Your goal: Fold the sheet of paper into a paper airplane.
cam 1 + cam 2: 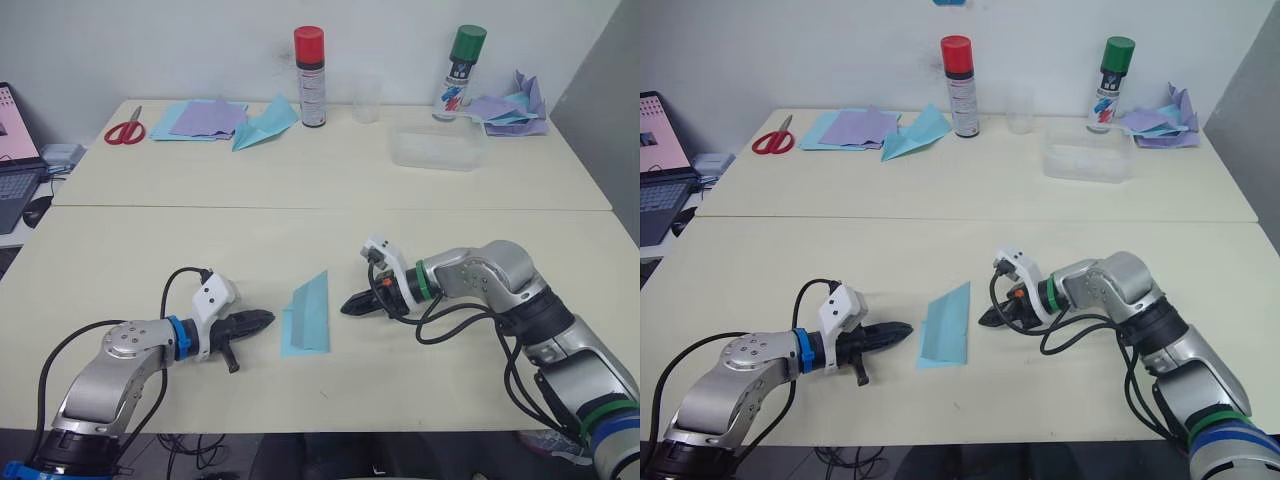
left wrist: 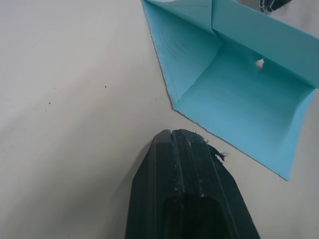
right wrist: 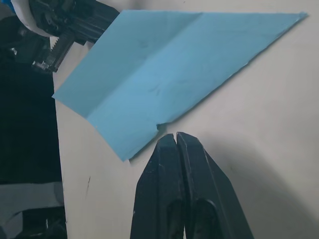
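Observation:
The sky-blue sheet of paper lies on the near table between my two grippers, partly folded, with a lengthwise crease and one corner turned in to a point at its far end. One long side stands up a little. My left gripper is shut, its tip just short of the paper's left edge and holding nothing. On the other side, my right gripper is shut too, its tip close to the paper's right edge without gripping it.
On the far table lie red scissors, lilac and blue sheets, a teal paper dart, two spray cans, a clear cup, a clear tray and crumpled paper. A laptop stands at the left.

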